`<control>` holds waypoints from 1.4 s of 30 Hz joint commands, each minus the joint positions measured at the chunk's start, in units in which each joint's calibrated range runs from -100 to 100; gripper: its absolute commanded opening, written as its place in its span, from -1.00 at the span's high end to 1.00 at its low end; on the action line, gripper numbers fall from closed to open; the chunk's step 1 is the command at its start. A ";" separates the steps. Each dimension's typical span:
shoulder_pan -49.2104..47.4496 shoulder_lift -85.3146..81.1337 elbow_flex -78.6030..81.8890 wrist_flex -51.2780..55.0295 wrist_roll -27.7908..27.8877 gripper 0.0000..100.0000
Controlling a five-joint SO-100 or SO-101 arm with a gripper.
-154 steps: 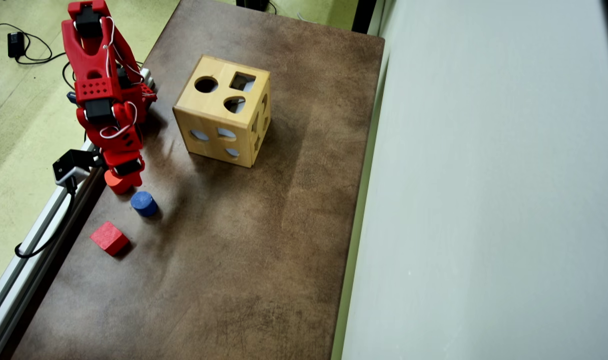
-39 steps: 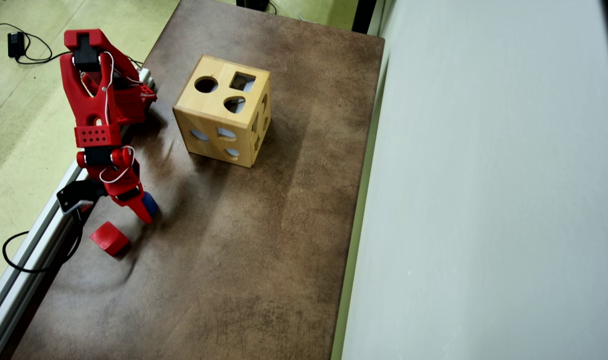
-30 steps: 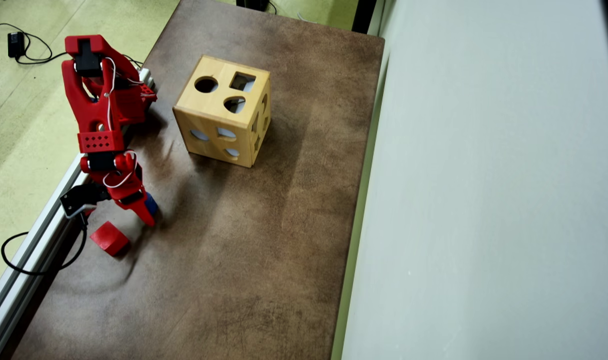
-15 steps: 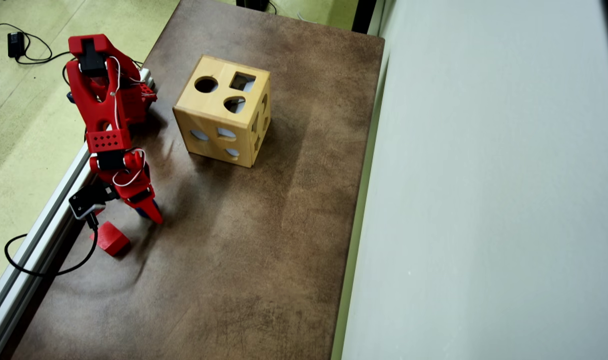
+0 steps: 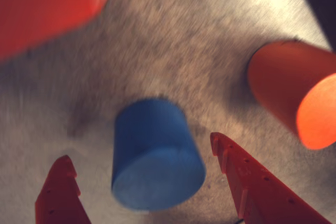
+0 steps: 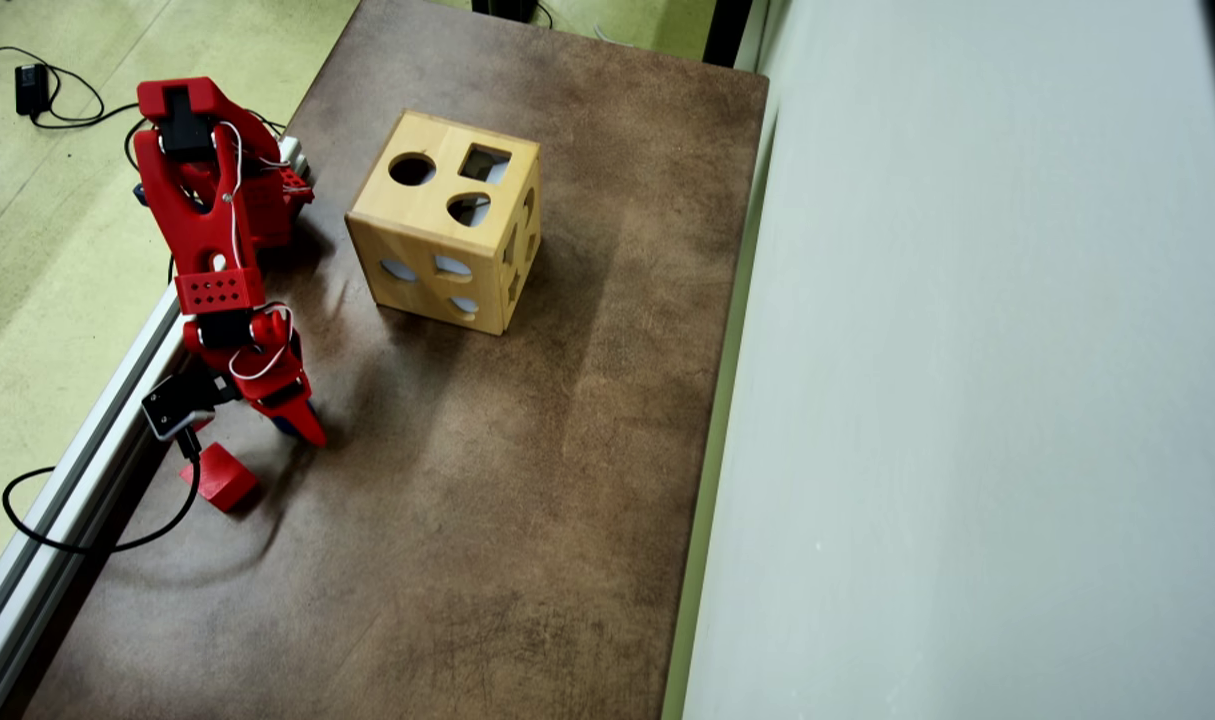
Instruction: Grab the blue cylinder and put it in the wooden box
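Observation:
In the wrist view the blue cylinder (image 5: 155, 153) stands upright on the brown table, its pale flat end facing the camera. My gripper (image 5: 140, 148) is open around it, one red finger (image 5: 60, 195) to its left and one (image 5: 252, 182) to its right, with table showing in both gaps. In the overhead view the gripper (image 6: 302, 428) points down near the table's left edge and covers all but a sliver of the blue cylinder (image 6: 287, 424). The wooden box (image 6: 447, 225), its top holding round, square and other cutouts, stands further up the table.
A red cube (image 6: 219, 477) (image 5: 42, 3) lies just beside the gripper. A red rounded block (image 5: 294, 93) lies on its other side, hidden under the arm in the overhead view. An aluminium rail (image 6: 77, 470) and a cable run along the table's left edge.
The arm has stretched out from its folded pose and come down over the blue cylinder. In the last second the gripper drifted slightly right and down in the overhead view, hiding more of the cylinder.

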 commanded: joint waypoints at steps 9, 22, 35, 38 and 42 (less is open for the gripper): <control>0.65 -0.58 -1.64 -0.42 -0.10 0.21; 0.65 -0.58 -1.11 -0.42 -0.15 0.21; 0.51 -0.50 -1.11 -0.50 0.24 0.21; -0.24 -0.41 -1.02 -0.50 0.29 0.21; -1.13 -0.41 -1.02 -0.50 0.05 0.21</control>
